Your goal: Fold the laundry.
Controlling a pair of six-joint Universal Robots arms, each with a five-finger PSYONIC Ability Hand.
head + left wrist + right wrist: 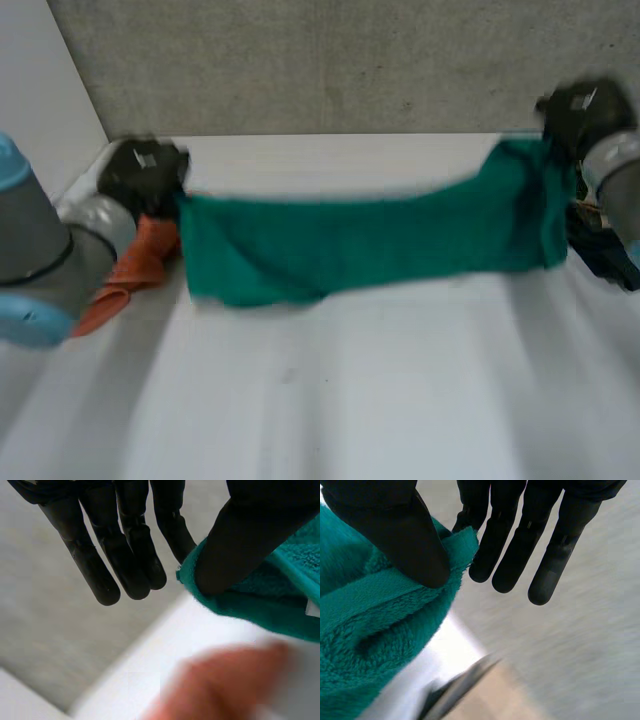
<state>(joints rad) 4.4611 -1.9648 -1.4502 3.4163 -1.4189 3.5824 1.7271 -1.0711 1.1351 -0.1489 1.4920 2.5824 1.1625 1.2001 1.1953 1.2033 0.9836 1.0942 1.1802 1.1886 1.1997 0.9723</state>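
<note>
Currently, over the white desk (400, 400), the green towel (360, 245) hangs stretched, probably to be laid flat for folding. An orange cloth (140, 265) lies aside. The left hand (145, 175) and right hand (585, 115) each pinch one end corner, thumb against one of the fingers (175, 530).

White table (330, 400), rough grey concrete wall (350, 60) behind it, plain white panel (40, 70) at left
</note>
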